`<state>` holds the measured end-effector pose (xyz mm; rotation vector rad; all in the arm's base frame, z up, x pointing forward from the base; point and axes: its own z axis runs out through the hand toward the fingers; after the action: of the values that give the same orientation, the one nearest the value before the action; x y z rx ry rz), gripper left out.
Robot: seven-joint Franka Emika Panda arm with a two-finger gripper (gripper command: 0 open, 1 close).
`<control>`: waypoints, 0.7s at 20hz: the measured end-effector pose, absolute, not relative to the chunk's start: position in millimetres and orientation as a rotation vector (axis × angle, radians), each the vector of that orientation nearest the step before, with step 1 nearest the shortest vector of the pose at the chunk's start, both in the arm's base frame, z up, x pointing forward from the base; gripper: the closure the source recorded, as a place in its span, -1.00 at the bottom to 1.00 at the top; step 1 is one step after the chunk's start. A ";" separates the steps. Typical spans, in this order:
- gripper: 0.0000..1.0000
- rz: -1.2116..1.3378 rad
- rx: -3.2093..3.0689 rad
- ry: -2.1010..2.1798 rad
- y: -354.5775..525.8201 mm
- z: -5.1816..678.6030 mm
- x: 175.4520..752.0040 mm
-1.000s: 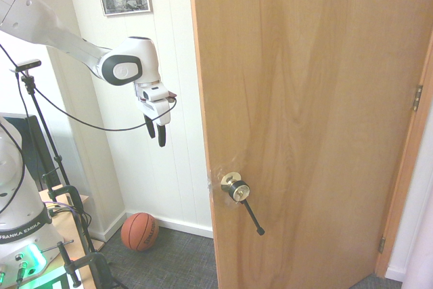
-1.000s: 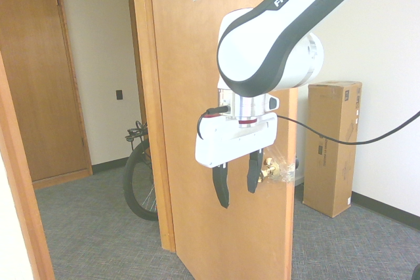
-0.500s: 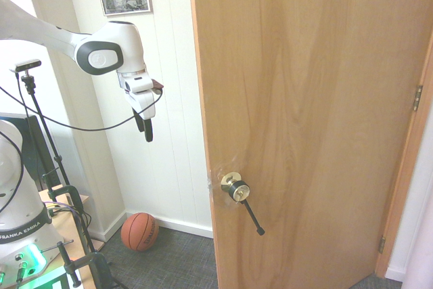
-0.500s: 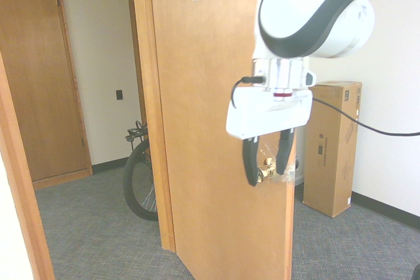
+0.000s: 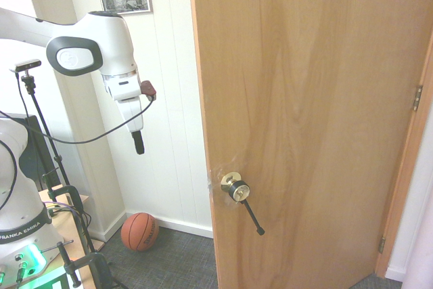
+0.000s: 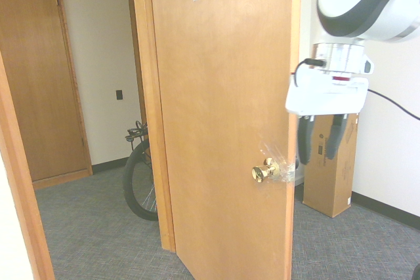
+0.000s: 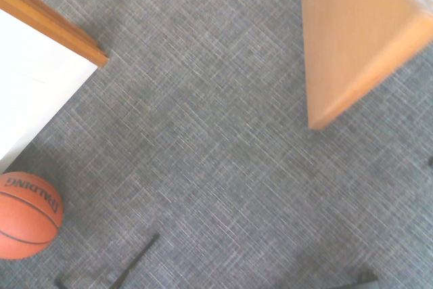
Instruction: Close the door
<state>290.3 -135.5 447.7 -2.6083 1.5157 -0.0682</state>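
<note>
Wood-Grain Door Seen Ajar, Franka Gripper Held Clear

The two black fingers (image 6: 305, 140) of the Franka gripper (image 6: 321, 139) are held well apart and pointed downward, with nothing gripped or touched. The wood-grain door (image 5: 308, 126) is left standing open, hinged to its frame (image 5: 404, 160). Clear film (image 6: 287, 172) is seen by the brass knob (image 6: 261, 174). A Spalding basketball (image 5: 140, 232) is seen on the carpet (image 5: 177, 262).
</note>
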 end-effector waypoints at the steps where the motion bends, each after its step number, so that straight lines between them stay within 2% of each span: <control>1: -1.00 -0.072 -2.599 1.527 -146.2 447.6 285.2; 7: -1.00 -0.140 -2.506 1.642 -217.4 458.1 248.6; 11: -1.00 -0.212 -2.426 1.726 -285.1 472.7 201.8; 14: -1.00 -0.215 -2.391 1.788 -322.2 472.4 196.6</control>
<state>196.6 -322.2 472.4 -2.3909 1.7877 -0.2154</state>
